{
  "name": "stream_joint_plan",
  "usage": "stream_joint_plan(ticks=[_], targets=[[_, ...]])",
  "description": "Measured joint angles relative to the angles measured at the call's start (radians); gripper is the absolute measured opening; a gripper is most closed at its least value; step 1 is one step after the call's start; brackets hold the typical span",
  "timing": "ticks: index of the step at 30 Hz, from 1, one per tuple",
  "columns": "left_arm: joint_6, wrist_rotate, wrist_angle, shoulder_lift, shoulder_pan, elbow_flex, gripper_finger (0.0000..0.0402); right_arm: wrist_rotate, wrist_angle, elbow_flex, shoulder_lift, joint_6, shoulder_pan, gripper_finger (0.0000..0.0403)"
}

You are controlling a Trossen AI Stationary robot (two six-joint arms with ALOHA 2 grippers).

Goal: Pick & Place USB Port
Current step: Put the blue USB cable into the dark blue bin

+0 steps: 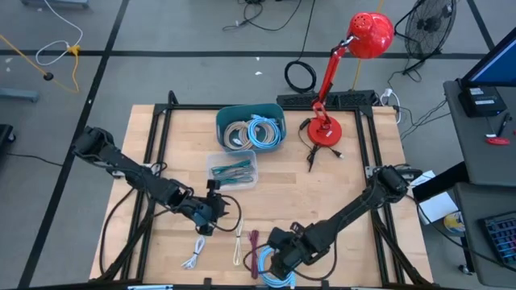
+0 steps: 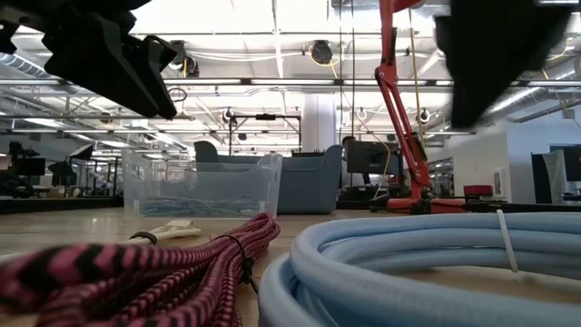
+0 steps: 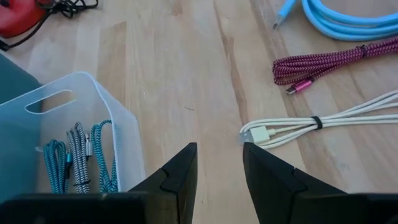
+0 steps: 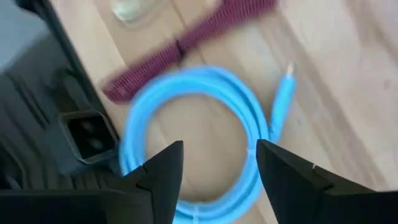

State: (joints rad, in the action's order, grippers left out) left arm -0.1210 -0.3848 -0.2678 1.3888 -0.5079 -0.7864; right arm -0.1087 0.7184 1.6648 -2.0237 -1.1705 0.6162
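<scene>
Wooden bench (image 1: 339, 193), seen from above. Left gripper (image 1: 216, 205) sits low over the bench left of centre, jaws apart with nothing between them; its wrist camera looks past the dark fingers (image 3: 180, 177) at bare wood. Just beside it, toward the near edge, a white cable (image 1: 193, 254) and a cream cable (image 1: 239, 242) lie bundled. Behind the gripper, near mid-bench, a clear plastic bin (image 1: 232, 169) holds teal and grey braided cables; further back a teal bin (image 1: 250, 127) holds coiled cables. At the near edge, centre, a magenta braided cable (image 1: 254, 256) lies touching a coiled light-blue USB cable (image 1: 278, 278). Right gripper (image 1: 278, 258) hovers directly over that blue coil, jaws half open, holding nothing. Red desk lamp (image 1: 326, 129) stands at the back right.
</scene>
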Motion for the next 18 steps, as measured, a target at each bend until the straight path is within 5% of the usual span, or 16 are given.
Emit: stream_joint_plan(ticks=[11, 18], targets=[[0.007, 0.001, -0.018, 0.0, 0.001, 0.0, 0.0133, 0.109, -0.065, -0.155, 0.002, -0.127, 0.011, 0.0216], [-0.003, 0.002, -0.014, 0.0, 0.001, 0.0, 0.0133, 0.105, -0.078, -0.239, 0.006, -0.144, 0.014, 0.0194]])
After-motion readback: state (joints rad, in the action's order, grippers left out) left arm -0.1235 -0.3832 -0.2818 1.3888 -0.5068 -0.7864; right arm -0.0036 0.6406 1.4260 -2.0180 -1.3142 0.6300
